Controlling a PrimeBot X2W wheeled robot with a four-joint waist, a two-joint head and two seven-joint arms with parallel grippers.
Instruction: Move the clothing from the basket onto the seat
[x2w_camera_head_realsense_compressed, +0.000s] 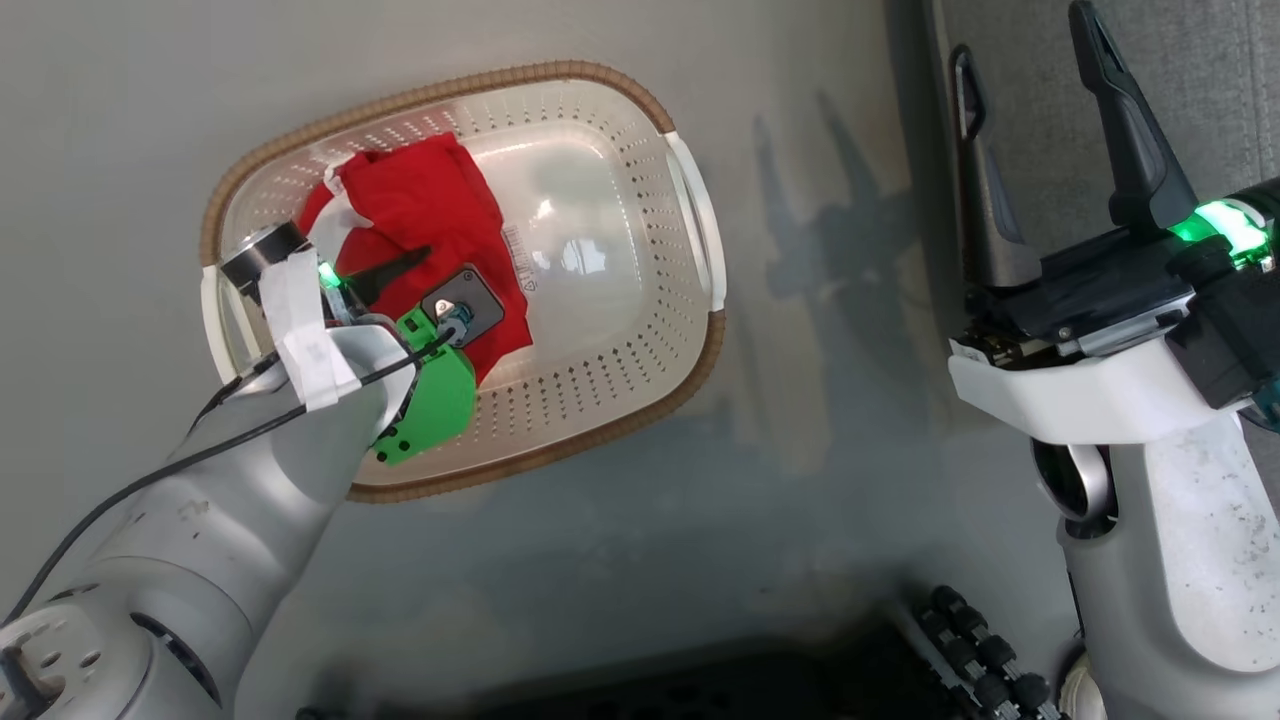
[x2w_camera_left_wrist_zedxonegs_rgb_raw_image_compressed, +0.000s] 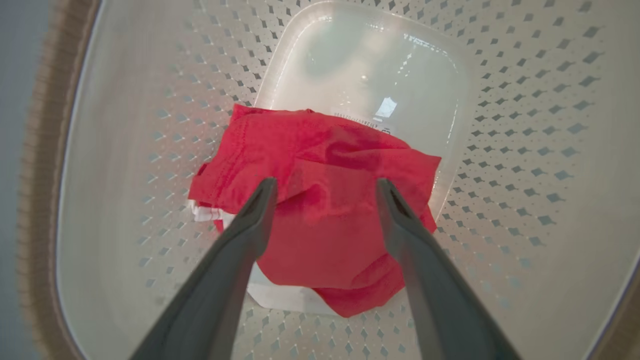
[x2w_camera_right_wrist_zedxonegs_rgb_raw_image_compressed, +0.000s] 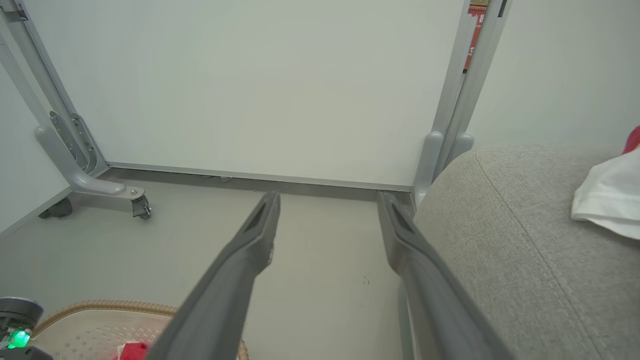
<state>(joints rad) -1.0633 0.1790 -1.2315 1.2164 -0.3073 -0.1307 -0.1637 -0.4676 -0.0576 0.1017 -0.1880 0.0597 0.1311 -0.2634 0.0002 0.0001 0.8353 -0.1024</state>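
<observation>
Clothing of red fabric with white trim lies bunched inside the basket, towards its left end as our head camera sees it; it covers part of the paper label on the basket's inner floor. Our left pincer points down into the basket with its two dark fingers spread wide; the red cloth shows between and beneath the tips; the pincer holds nothing, and we cannot tell whether the tips touch the fabric. The basket stands on the grey floor, near the seat; our right pincer hangs well apart from the basket, by the seat's edge, its fingers likewise wide with nothing between them. On the seat, at the right edge of our right wrist view, lies a white cloth with a sliver of red behind it; a white panel on a castored metal frame stands beyond.
</observation>
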